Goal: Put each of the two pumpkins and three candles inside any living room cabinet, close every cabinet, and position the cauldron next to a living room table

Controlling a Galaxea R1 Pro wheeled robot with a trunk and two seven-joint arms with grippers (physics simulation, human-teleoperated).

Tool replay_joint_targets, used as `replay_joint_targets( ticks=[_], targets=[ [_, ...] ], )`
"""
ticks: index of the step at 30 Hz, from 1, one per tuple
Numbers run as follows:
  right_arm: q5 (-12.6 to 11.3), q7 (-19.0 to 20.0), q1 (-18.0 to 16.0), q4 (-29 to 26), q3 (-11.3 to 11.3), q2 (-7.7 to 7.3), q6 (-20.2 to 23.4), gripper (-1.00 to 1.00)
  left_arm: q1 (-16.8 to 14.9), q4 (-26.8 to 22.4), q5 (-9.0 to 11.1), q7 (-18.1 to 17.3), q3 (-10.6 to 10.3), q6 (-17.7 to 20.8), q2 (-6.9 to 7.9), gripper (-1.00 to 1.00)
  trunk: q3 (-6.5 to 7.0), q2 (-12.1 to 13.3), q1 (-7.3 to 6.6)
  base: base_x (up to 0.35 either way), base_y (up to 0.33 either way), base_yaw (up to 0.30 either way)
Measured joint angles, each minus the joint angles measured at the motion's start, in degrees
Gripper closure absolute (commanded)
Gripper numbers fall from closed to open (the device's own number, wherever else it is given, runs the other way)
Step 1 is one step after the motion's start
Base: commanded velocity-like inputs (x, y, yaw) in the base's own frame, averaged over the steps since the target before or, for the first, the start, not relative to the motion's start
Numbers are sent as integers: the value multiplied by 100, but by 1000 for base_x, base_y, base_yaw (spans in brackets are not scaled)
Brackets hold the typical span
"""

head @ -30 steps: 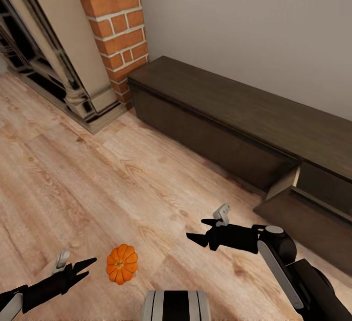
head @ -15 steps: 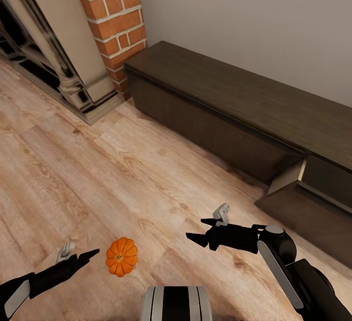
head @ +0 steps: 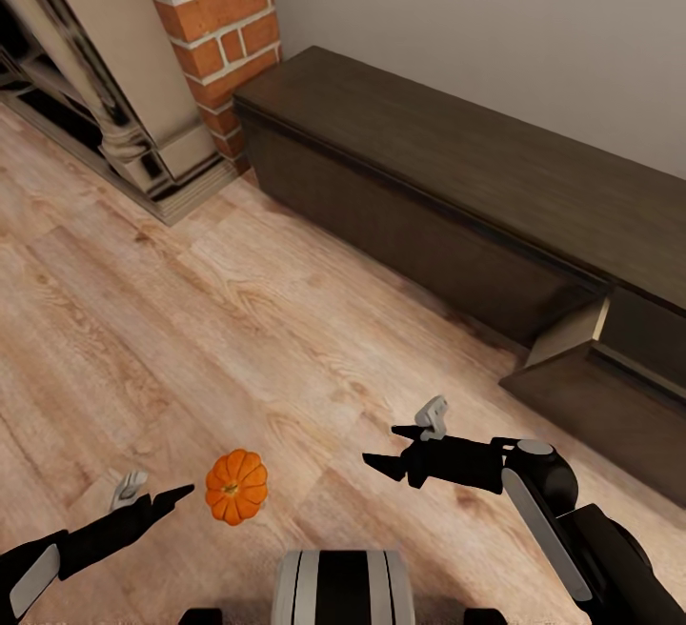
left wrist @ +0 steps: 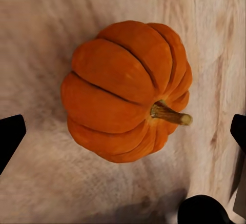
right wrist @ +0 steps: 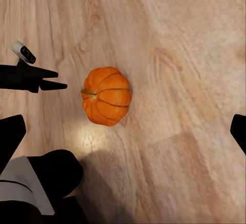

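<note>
This is a living room in a home. A pale wood-plank floor point(head: 191, 320) fills the lower left and middle of the head view. At the upper left stands a red brick column point(head: 224, 34) beside a cream fireplace surround point(head: 105, 82) with a turned moulding and a dark glossy opening. A long low dark-brown cabinet point(head: 457, 187) runs diagonally from top centre to the right edge against a plain grey-beige wall point(head: 495, 25); at the right one of its drawers point(head: 610, 387) stands pulled out. A small orange pumpkin point(head: 236, 486) on the floor adds a seasonal, domestic touch.
</note>
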Motion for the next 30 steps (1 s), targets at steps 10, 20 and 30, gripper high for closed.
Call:
replay_joint_targets(
  ticks=[10, 20, 30],
  targets=[
    [0, 0, 3, 0, 0, 1, -2, -100, -83, -1, 55, -494, 33, 25, 80, -100, -221, -13, 26, 0, 0, 0],
    [0, -7, -16, 0, -7, 3, 79, -100, -132, 0, 52, -656, 41, 58, 152, -100, -443, -27, 52, 0, 0, 0],
    [0, 1, -9, 0, -9, 2, 57, -100, -152, 0, 30, -593, 35, 60, 92, -100, -665, -40, 77, 0, 0, 0]
  ],
)
